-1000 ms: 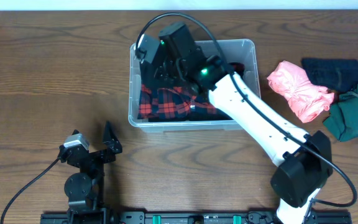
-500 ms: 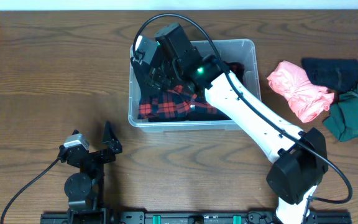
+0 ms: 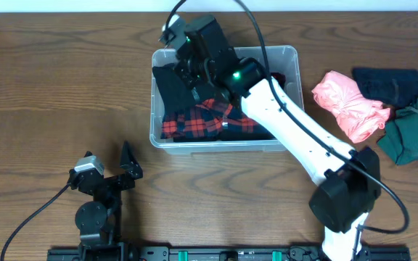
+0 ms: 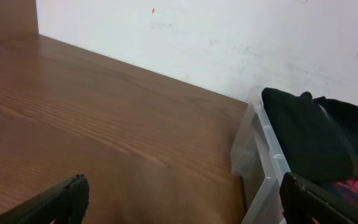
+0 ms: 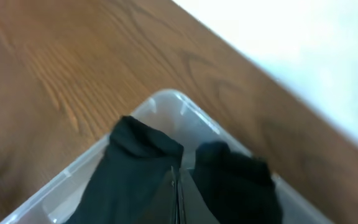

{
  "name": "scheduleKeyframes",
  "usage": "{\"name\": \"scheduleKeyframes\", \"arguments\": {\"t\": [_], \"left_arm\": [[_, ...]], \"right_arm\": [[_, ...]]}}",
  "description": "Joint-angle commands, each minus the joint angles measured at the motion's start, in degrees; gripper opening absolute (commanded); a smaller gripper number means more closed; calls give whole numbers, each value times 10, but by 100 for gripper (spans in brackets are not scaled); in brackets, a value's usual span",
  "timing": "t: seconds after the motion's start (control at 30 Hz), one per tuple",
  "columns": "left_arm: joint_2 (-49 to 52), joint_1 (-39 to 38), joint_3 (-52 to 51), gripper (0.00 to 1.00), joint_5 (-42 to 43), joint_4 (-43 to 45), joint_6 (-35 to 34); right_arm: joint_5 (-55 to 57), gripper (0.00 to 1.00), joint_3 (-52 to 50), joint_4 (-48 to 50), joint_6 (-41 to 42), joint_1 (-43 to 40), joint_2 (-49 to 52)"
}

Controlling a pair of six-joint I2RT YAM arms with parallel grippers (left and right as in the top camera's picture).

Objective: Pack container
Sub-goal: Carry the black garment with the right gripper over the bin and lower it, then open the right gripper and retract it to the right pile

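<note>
The clear container [image 3: 292, 52] sits at the far middle of the worktop [image 3: 49, 87]. It holds a red plaid shirt [image 3: 194, 122] and a black garment [image 3: 168, 87] heaped high at its left end. The right pincer [image 5: 178, 186] is closed above that black cloth; I cannot tell if it pinches a fold. The left pincer [image 3: 107, 165] rests open, well apart. If cloth is snagged when the pincer rises, the garment could drag over the rim.

The container [image 3: 285, 52] is clear, the plaid cloth [image 3: 194, 123] red and black, the bundle [image 3: 348, 104] pink.
</note>
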Motion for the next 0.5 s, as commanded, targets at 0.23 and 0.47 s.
{"name": "scheduleKeyframes", "arguments": {"t": [0.23, 0.47], "left_arm": [[-3, -1, -12, 98, -5, -21, 1], [-3, -1, -12, 98, -5, -21, 1]], "right_arm": [[1, 1, 9, -10, 156, -1, 106], [1, 1, 9, -18, 178, 0, 168]]}}
